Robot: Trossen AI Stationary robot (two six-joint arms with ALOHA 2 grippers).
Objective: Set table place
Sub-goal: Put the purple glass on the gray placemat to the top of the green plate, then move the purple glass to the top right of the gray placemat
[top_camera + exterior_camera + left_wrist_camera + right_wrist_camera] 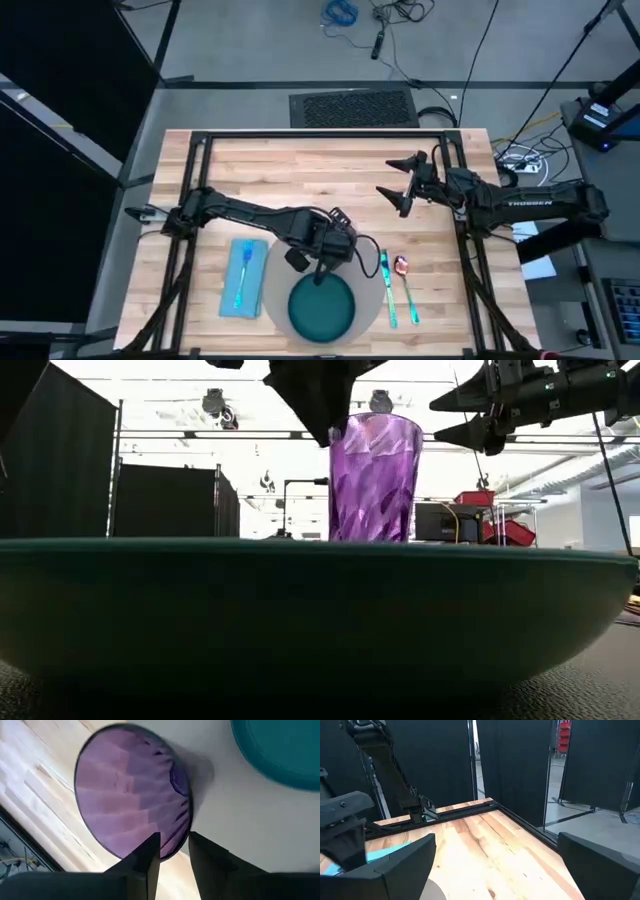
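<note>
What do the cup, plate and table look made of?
Cup: likely translucent purple plastic, faceted walls, light passes through. Plate: teal, smooth, matte-looking; ceramic or melamine, can't tell. Table: light wooden planks with visible grain, black metal frame.

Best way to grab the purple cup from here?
Take the purple cup by its rim, coming straight down. It stands upright and open-mouthed on the mat beside the teal plate; the left gripper already straddles the rim wall from above.
</note>
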